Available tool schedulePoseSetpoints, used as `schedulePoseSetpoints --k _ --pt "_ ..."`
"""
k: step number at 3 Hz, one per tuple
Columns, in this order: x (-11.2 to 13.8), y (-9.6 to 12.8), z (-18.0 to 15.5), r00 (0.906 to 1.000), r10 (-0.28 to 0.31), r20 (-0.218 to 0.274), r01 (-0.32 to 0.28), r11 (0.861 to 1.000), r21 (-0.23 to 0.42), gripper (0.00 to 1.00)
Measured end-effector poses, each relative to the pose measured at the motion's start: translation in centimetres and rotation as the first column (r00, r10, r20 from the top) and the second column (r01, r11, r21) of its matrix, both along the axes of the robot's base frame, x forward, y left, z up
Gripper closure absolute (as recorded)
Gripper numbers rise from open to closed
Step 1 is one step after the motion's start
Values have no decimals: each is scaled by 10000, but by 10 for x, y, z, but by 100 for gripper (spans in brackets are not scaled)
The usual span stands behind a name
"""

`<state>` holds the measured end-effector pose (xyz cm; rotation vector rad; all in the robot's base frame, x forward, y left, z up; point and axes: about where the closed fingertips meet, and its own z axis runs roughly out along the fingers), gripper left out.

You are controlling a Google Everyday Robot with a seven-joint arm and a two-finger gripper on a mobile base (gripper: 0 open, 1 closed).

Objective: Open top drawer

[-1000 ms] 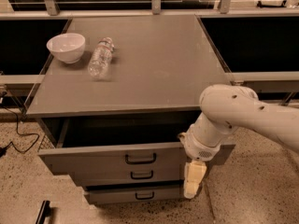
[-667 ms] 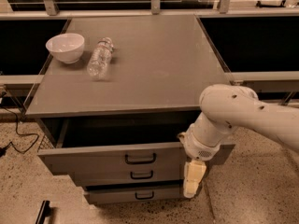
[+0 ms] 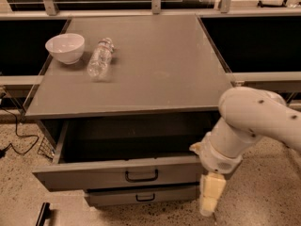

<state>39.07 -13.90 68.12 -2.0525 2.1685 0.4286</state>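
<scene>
The top drawer of the grey cabinet stands pulled out, and its dark inside shows under the table top. Its small black bar handle is at the centre of the front, with nothing on it. My gripper hangs pointing down at the right end of the drawer front, below the white arm, well to the right of the handle. A second, lower drawer front with a like handle is shut beneath it.
A white bowl and a clear plastic bottle lying on its side are on the grey table top at the back left. A black cable runs over the speckled floor at the left. Dark shelves flank the cabinet.
The top drawer front has come a little further out towards the camera. My gripper and arm have moved out and to the right with it.
</scene>
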Motion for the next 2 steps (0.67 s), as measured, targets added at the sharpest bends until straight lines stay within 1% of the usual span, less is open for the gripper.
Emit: schedulePoseSetpoints --k 1,2 --pt "-39 -23 39 9995 -301 -76 303 9992 277 0" --pt "-39 -23 39 9995 -300 -76 302 9992 277 0"
